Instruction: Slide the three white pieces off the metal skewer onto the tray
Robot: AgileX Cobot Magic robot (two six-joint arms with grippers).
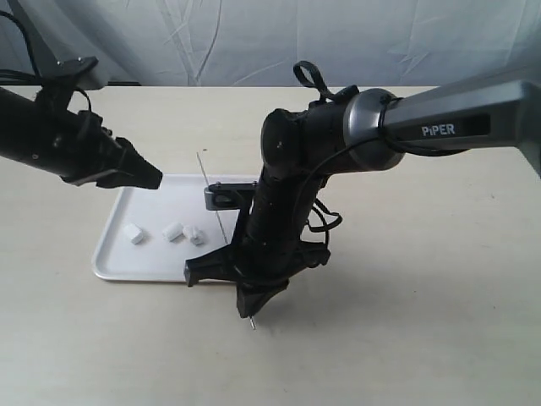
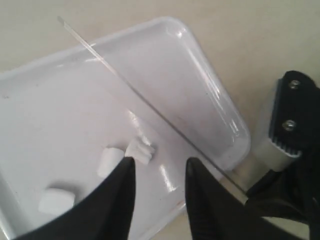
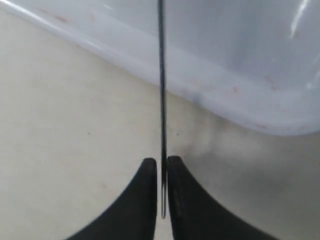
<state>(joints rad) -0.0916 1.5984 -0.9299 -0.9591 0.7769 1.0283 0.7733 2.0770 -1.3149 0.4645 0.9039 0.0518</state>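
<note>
Three white pieces [image 2: 111,162] lie near the parted left gripper [image 2: 157,167]; right gripper [image 3: 161,165] clamps the skewer [image 3: 161,75].

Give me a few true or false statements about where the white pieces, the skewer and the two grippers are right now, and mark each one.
1. The three white pieces all lie on the tray. True.
2. The right gripper is open and holds nothing. False: it is shut on the metal skewer.
3. One white piece sits on the skewer. False: the length of the skewer that shows is bare.
4. The left gripper is open, above the tray. True.
</note>
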